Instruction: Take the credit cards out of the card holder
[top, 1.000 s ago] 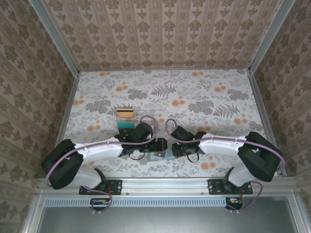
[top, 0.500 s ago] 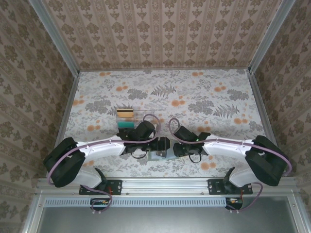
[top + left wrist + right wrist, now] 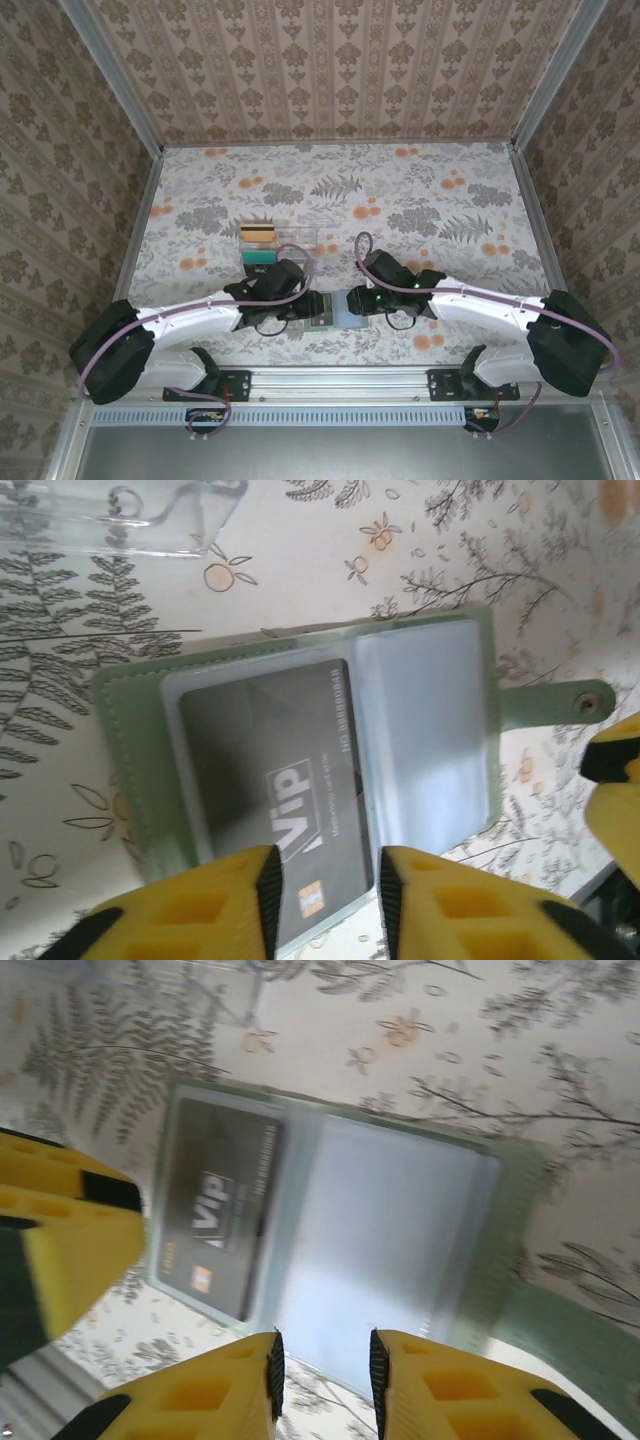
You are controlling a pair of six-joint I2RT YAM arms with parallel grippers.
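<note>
The card holder (image 3: 125, 760) lies open and flat just ahead of both grippers. A grey credit card (image 3: 250, 760) lies fully inside its pocket under your left gripper (image 3: 325, 905), whose jaws stand narrowly parted. I cannot tell whether they are clamped on it. Your right gripper (image 3: 322, 1370), slightly apart, hovers at the blue panel's (image 3: 390, 1240) near edge. You're at the extraction step: pinch that card and draw it toward you.

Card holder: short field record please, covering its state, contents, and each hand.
card holder: open flat on the floral table
card: grey VIP card fully inside one pocket
other pocket: no card seen
left hand: above the card, jaws narrowly apart
right hand: at the holder's edge by the other pocket, jaws narrowly apart
grip: unclear for both
</note>
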